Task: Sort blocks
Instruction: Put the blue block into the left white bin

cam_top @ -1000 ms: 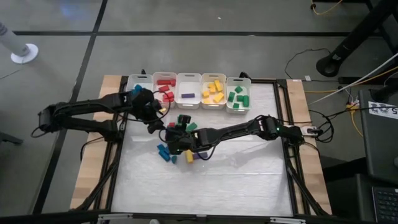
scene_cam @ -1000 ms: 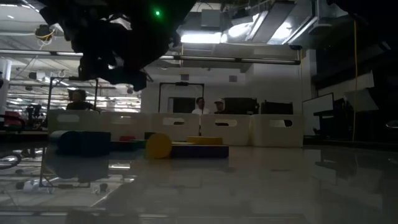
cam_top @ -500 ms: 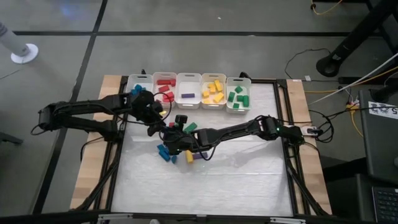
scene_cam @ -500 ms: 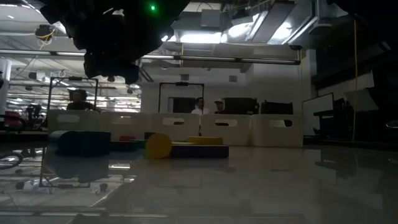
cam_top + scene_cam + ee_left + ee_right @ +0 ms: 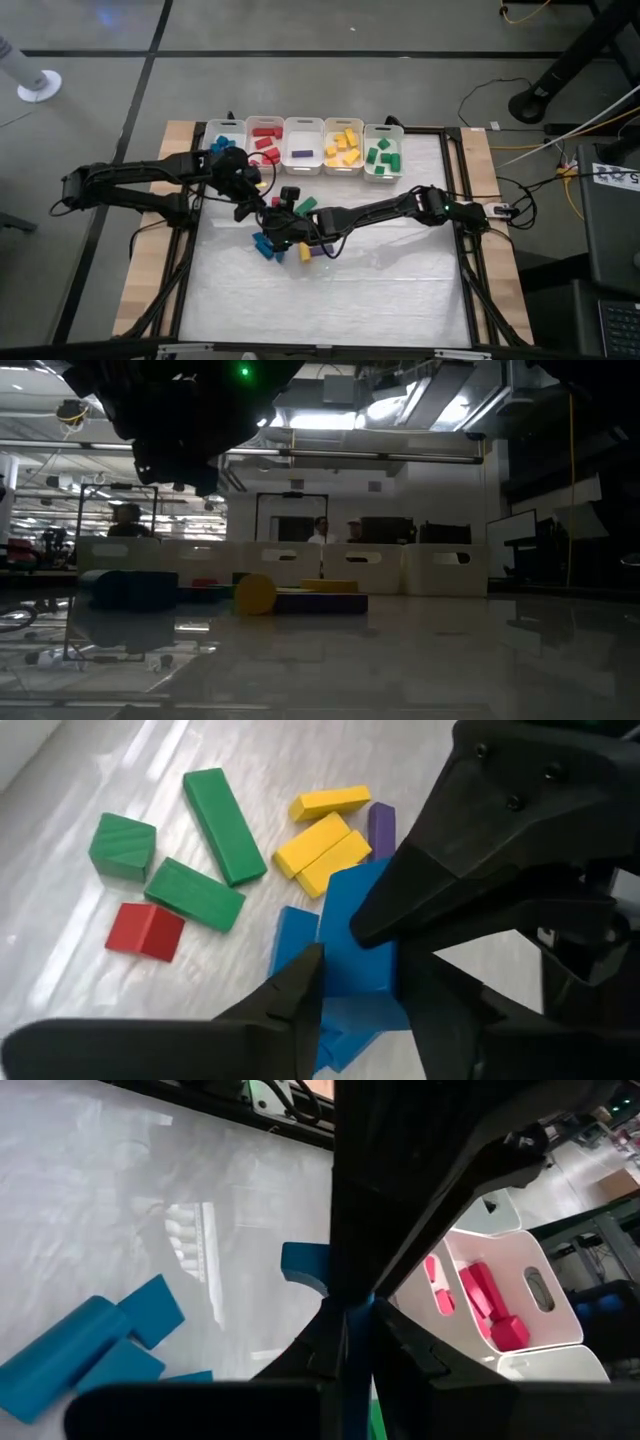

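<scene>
Left gripper, at lower centre, is closing on a blue block held by the right gripper.

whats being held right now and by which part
A blue block, pinched at its top edge by the right gripper; the left gripper's hold is unclear.

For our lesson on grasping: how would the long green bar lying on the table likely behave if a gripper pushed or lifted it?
The long green bar looks rigid, with crisp straight edges, so it should keep its shape. It lies flat on a broad face, so it should slide rather than roll or tip. The glossy table suggests that it would slide easily.
</scene>
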You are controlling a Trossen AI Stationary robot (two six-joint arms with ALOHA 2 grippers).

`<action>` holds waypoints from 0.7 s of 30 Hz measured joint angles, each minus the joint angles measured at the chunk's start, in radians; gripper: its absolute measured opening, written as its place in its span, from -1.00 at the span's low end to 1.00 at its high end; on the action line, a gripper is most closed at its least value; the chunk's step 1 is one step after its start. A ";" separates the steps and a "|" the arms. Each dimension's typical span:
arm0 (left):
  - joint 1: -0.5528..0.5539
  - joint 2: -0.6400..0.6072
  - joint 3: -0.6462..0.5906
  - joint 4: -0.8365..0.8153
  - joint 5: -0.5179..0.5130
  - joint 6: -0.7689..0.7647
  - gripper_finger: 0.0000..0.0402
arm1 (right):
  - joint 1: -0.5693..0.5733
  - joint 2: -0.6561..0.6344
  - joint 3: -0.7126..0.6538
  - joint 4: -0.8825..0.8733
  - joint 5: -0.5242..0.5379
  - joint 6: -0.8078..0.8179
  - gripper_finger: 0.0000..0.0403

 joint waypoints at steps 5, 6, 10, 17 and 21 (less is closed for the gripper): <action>0.000 0.000 0.000 0.001 0.012 -0.006 -0.59 | 0.000 0.000 0.000 -0.005 -0.011 0.000 -0.81; 0.000 0.000 0.000 0.008 0.013 -0.013 -0.62 | -0.001 0.000 0.000 -0.007 -0.022 0.000 -0.81; 0.000 0.001 -0.002 0.014 0.020 -0.032 -0.78 | -0.003 0.000 0.000 -0.011 -0.060 0.000 -0.78; 0.000 0.001 -0.002 0.020 0.021 -0.066 -0.93 | -0.002 0.000 0.000 -0.014 -0.064 0.000 -0.76; 0.000 0.001 -0.002 0.027 0.018 -0.046 -0.87 | -0.002 0.000 0.000 -0.015 -0.064 0.000 -0.76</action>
